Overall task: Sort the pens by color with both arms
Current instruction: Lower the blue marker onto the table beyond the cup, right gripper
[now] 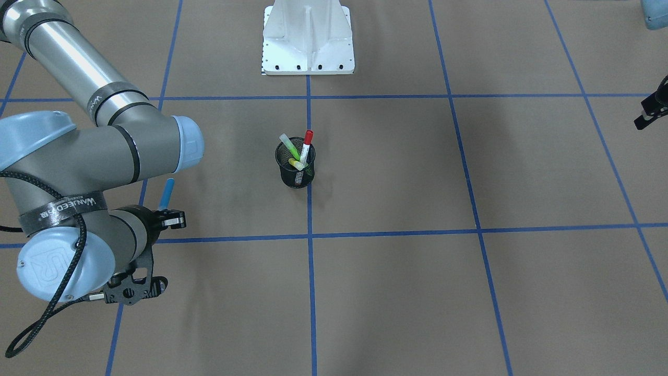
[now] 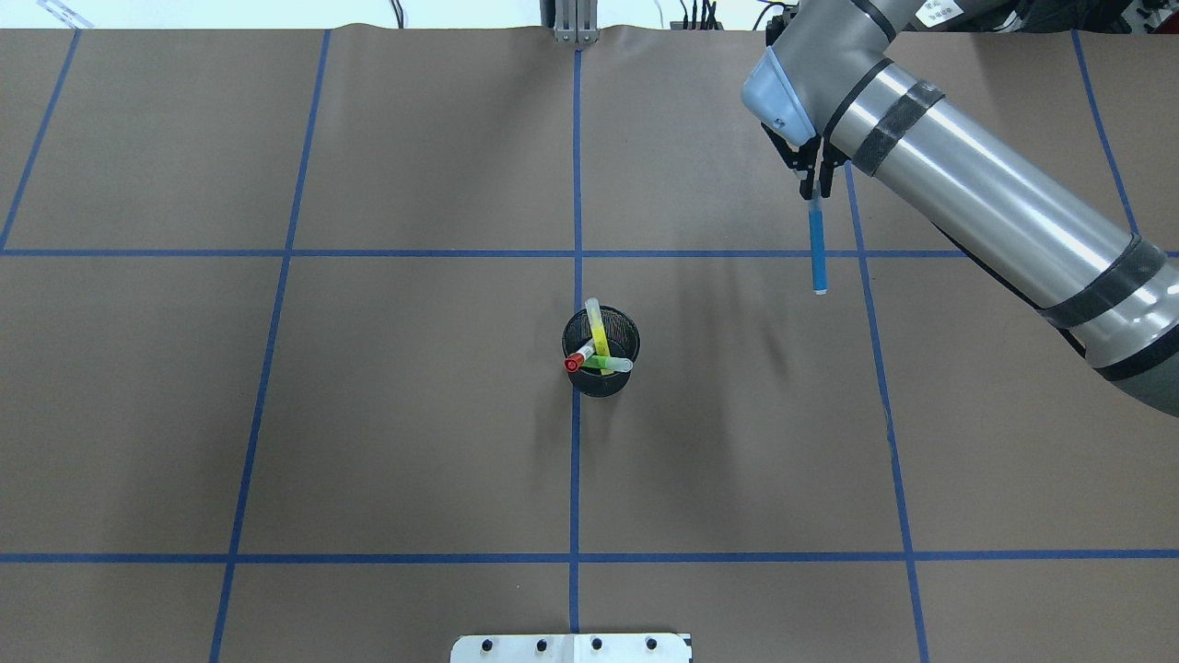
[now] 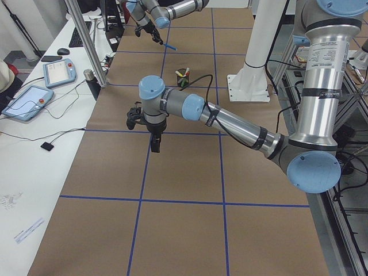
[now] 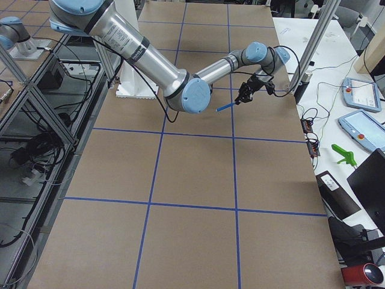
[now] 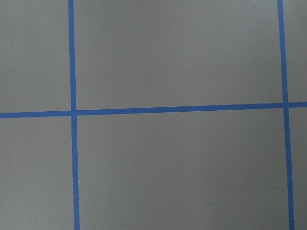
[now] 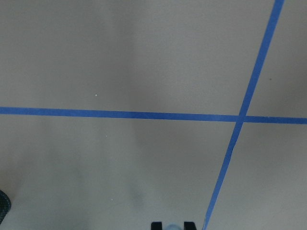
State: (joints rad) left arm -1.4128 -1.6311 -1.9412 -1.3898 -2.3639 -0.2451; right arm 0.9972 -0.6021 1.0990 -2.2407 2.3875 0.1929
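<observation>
First, closest to the robot, a white base plate (image 2: 571, 647) lies flat on the table (image 2: 414, 442), straight back from the black mesh cup (image 2: 599, 385). The table is covered in brown paper and marked off into large squares by blue tape lines (image 2: 574, 479). The cup stands upright on one of those lines, about midway across.

Well off to the cup's left, the left arm (image 3: 230, 121) stretches high over bare paper. Its left fingers (image 3: 155, 144) point straight down, clear of the surface; whether they are apart or together cannot be told.

In the cup three pens lean outward. The red-capped pen (image 2: 577, 359) leans toward the robot and left, the green pen (image 2: 610, 366) to the right, and the yellow pen (image 2: 597, 327) toward the far side.

Beyond the cup and to its right, the right arm (image 2: 976, 193) stretches high over the table. The right fingers (image 2: 814, 184) are closed on the top end of the blue pen (image 2: 817, 244). That pen hangs tilted in the air above the paper, well apart from the cup, its free end slanting down and back toward the robot.

Farthest from the cup, past the paper's edge, a white desk (image 3: 34, 155) runs alongside the table. It carries a grey-and-blue control pad (image 3: 29, 103), a keyboard (image 3: 75, 37) and loose cables. Aluminium posts (image 3: 86, 46) rise between desk and table.
</observation>
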